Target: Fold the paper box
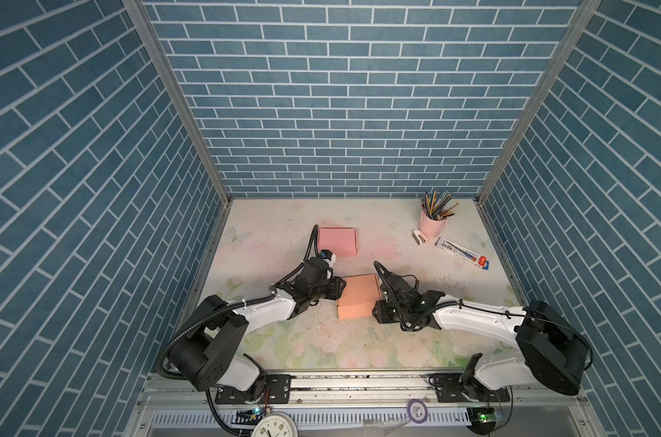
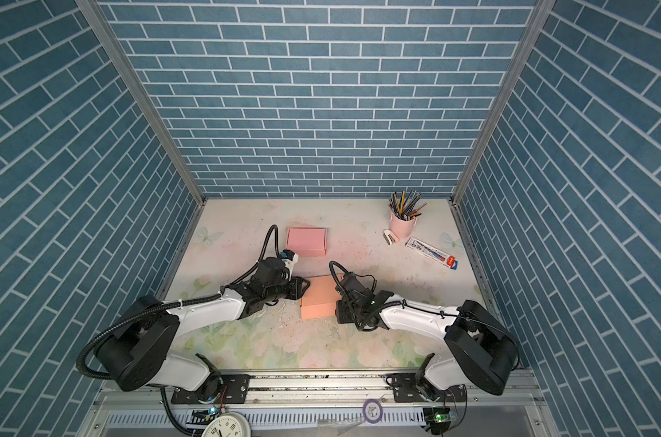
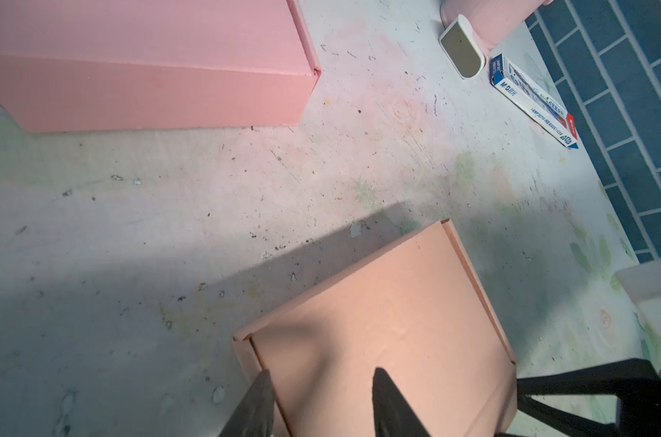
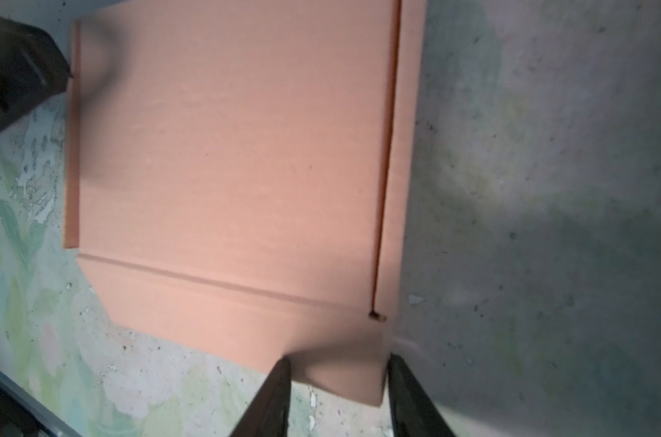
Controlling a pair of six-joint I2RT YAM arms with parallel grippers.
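The left arm [image 1: 268, 310] and right arm [image 1: 472, 321] reach low over the counter [image 1: 283, 234], converging. The left end effector [image 3: 321, 372] is half open, with one finger above the paper box [image 1: 359, 299] and the other just off its edge. The right end effector [image 4: 338, 357] (likewise half open) straddles a corner of the flap [image 4: 340, 378]. I cannot tell whether it pinches it.

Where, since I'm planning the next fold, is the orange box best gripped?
Probably by the thin flap jutting from the orange box toward the right gripper: come in from there, jaws above and below; the body is too wide and flat.
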